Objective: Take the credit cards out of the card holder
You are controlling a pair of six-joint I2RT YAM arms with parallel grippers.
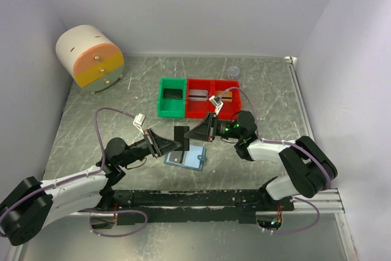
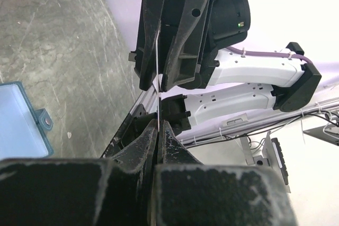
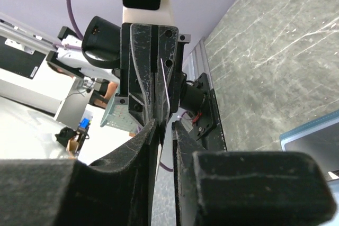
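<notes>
A dark credit card [image 1: 181,134] is held flat in the air between my two grippers, just above the card holder [image 1: 194,159], an open blue-grey wallet lying flat on the table. My left gripper [image 1: 175,145] is shut on the card's near edge; in the left wrist view the card [image 2: 158,72] is a thin line running out of the closed jaws [image 2: 158,126]. My right gripper [image 1: 189,134] faces it from the other side, its jaws a narrow gap apart around the card [image 3: 166,86]. The holder also shows in the left wrist view [image 2: 18,123].
A green bin [image 1: 162,105] and a red bin [image 1: 211,111] stand side by side behind the grippers, with flat card-like things inside. A round white, orange and yellow drawer unit [image 1: 90,56] is at the back left. White walls close in the table.
</notes>
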